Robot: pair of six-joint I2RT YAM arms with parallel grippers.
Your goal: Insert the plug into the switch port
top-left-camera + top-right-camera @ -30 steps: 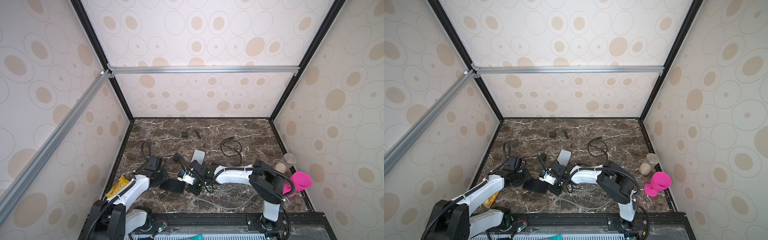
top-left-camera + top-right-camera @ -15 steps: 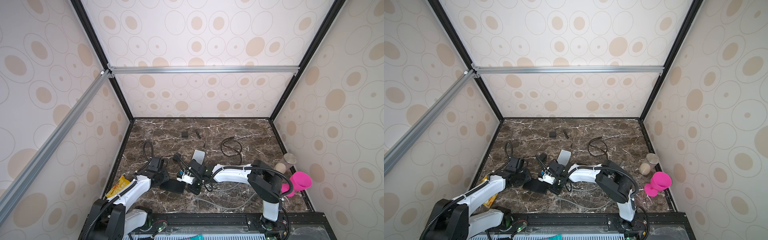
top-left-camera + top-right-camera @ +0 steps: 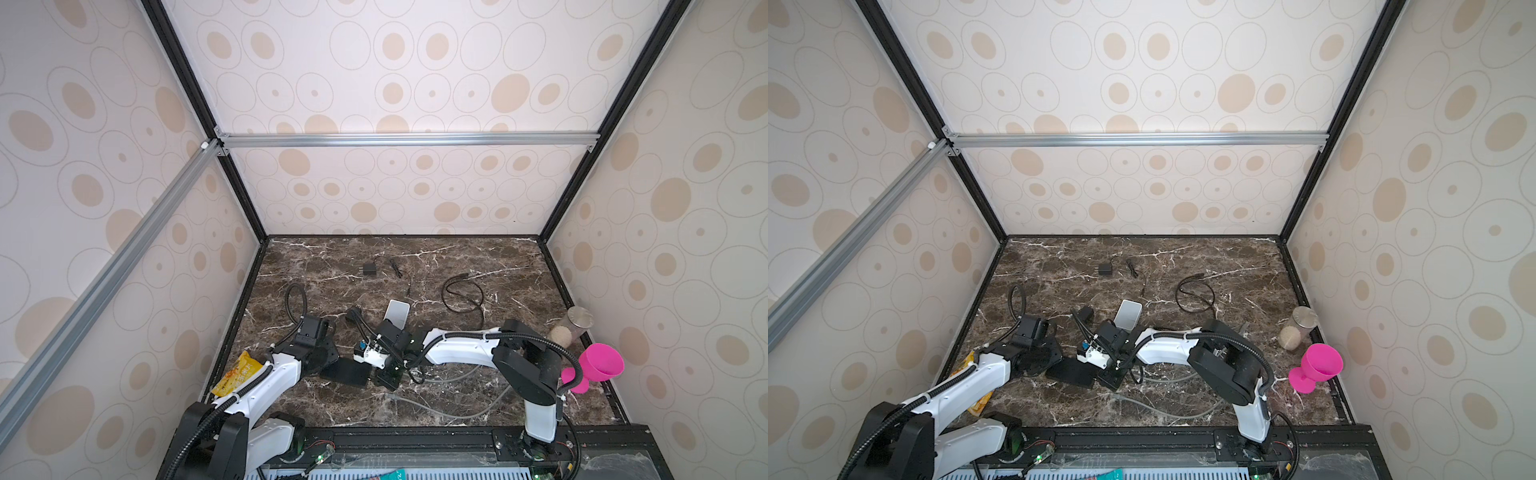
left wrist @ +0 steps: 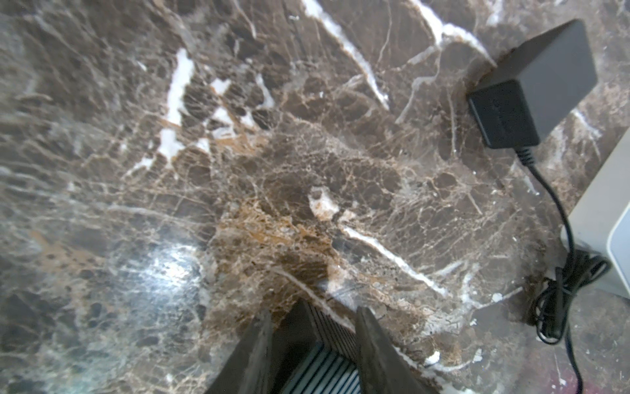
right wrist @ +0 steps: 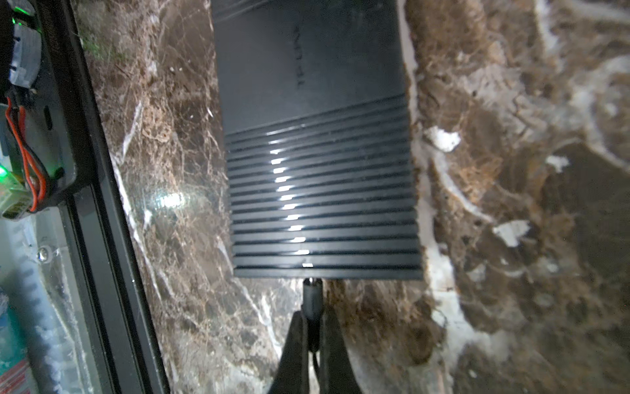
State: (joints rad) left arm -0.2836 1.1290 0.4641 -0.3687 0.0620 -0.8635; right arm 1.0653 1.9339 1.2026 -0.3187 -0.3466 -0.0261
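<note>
marble tabletop (image 3: 519, 291) as before — right gripper (image 5: 312, 320) tight on plug (image 5: 312, 293), left gripper (image 4: 313, 327) snug around switch (image 5: 317, 170)

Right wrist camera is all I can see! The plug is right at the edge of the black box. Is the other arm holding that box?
Observer: Yes. In the left wrist view the left gripper clamps a ribbed corner of the switch.
Operator: What's past that corner?
Observer: A black power adapter, lying near a white box.
Operator: Is anything colourful around?
Observer: A pink goblet at the far right, in both top views.
</note>
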